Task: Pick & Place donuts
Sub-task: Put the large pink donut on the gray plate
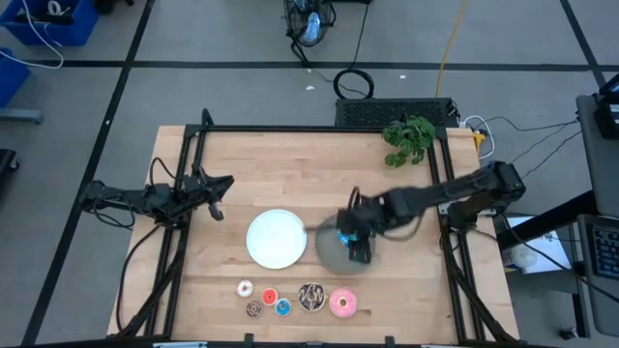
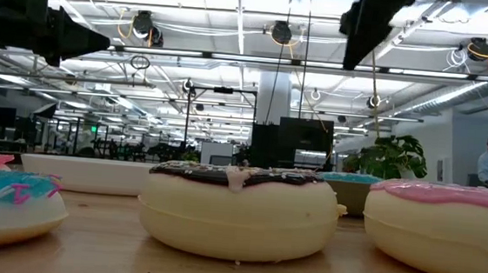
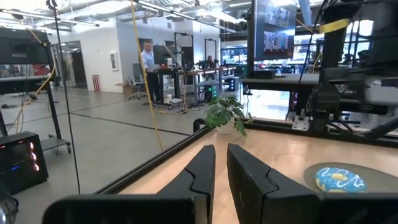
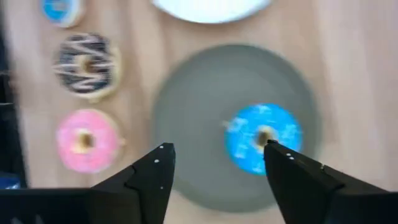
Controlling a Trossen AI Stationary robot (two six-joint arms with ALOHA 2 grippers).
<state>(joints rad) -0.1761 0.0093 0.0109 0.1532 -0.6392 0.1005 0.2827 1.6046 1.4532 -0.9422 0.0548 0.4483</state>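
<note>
While the right gripper hangs above the grey plate with its fingers spread apart and nothing between them, the blue donut lies flat on that plate, off-centre and apart from both fingers. The step in hand appears to be either the end of a placement or the start of a pick; either way, a clean vertical move would serve best, so that neither fingertip drags the donut across the plate or nudges the white plate just beside it. If a regrasp is intended, the fingers should straddle the ring across its outer edge, centred over the hole. The blue donut is a ring with bright blue icing and pale squiggles over a cream base. Near the table's front edge, the remaining donuts lie in a row: the pink donut, the brown-sprinkled donut and four tiny donuts clustered beside them, all well apart from the gripper. The left gripper waits at the table's left side, its fingers nearly together and empty in the left wrist view.
</note>
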